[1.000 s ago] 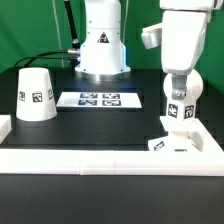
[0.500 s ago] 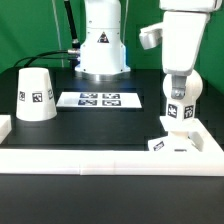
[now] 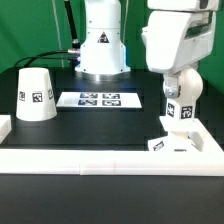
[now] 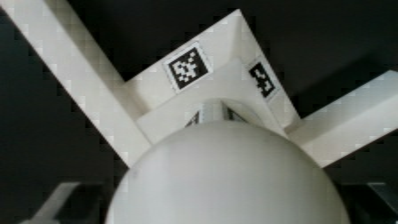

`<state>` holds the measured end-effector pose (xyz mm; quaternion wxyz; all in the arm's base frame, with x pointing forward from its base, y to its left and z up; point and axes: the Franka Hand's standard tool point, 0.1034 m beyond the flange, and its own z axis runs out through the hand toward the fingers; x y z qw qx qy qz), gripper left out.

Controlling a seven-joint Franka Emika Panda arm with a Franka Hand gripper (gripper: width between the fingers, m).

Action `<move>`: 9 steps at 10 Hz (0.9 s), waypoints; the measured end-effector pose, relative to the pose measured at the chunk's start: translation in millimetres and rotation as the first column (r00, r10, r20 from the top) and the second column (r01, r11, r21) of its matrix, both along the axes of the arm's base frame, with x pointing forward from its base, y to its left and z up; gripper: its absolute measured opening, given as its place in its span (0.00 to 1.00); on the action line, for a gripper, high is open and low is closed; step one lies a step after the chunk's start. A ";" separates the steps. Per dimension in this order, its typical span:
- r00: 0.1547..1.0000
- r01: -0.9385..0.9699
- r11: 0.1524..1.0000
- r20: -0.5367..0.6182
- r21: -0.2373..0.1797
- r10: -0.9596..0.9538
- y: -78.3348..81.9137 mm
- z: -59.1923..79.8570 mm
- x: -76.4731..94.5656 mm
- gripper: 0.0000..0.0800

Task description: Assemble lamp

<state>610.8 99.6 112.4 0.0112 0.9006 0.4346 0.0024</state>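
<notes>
The bulb [image 3: 183, 112] stands upright on the blocky base [image 3: 172, 146], which sits in the corner of the white border rail [image 3: 100, 158] at the exterior view's right. My gripper [image 3: 181, 92] comes straight down and is shut on the bulb's ball. In the wrist view the bulb [image 4: 222, 170] fills the middle, with the tagged base [image 4: 217, 72] below it and my gripper [image 4: 222, 208] at its sides. The fingers show only as dark edges. The cone shade [image 3: 35, 95] stands alone at the exterior view's left.
The marker board [image 3: 98, 99] lies flat at the back middle, in front of the arm's pedestal [image 3: 103, 50]. The rail runs along the front edge and up both sides. Black table surface [image 3: 95, 125] lies between shade and base.
My hand has turned about its vertical axis above the bulb and now shows a broader face. The bulb, base and shade stay where they were.
</notes>
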 end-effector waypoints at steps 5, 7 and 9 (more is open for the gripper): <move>0.870 0.493 0.870 0.010 0.010 -0.493 1.4 1.8 0.0 0.72; 0.797 0.603 0.797 0.014 0.014 -0.604 -0.9 3.6 1.0 0.72; 0.693 0.720 0.693 0.019 0.019 -0.721 -5.1 5.2 2.3 0.72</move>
